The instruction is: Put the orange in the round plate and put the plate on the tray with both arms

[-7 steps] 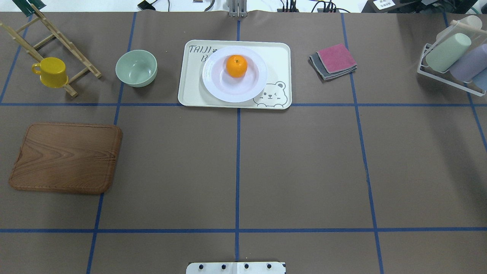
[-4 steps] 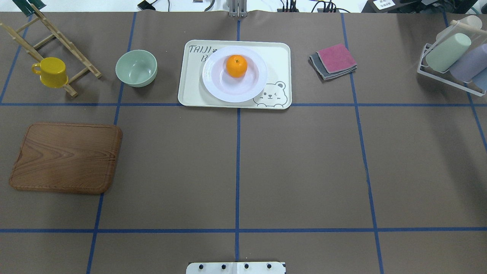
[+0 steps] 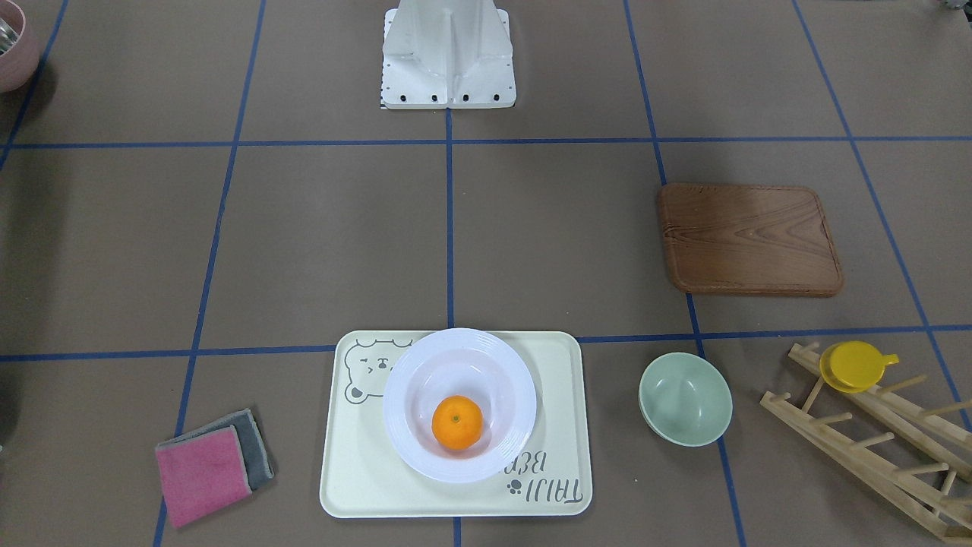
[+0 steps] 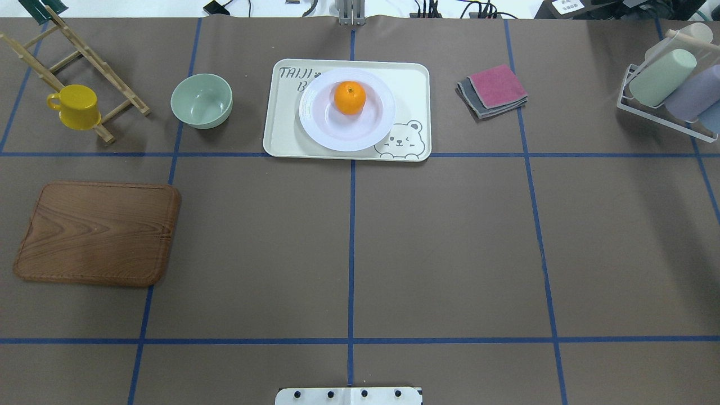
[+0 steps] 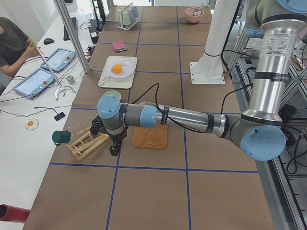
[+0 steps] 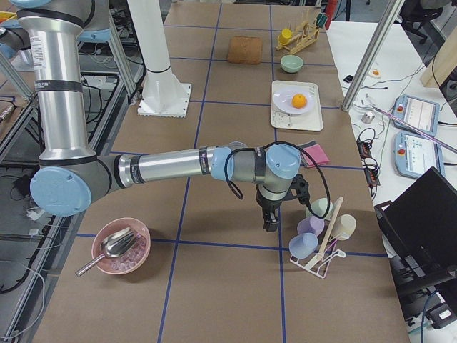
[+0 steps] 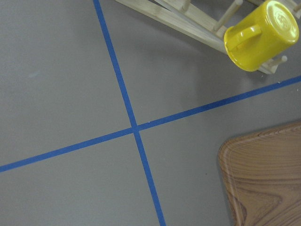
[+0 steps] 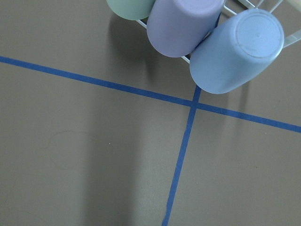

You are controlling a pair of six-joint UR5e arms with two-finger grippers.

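The small, round, bright orange sits inside the glossy white round plate, toward its far side from the robot. The plate rests on the cream rectangular bear tray at the far middle of the brown-covered bench. Judged from this, both placements look done. The tray's long axis runs across the bench, left to right, with the plate near its centre.

Neither arm is close. The left fingers hang over the bench's left end beside the wooden peg rack, and the right fingers over the right end by the white wire rack of pastel cups. Each is well apart from the tray, and neither is clearly nearer. Any further reach would run inward and away from the robot's base.

The fingers show only in the two side views, small and dark, so I cannot tell whether either pair is open or closed. The wrist cameras show only bench, blue tape, rack items and part of a brown wooden board — no fingers. The plate covers part of the tray's lettering.
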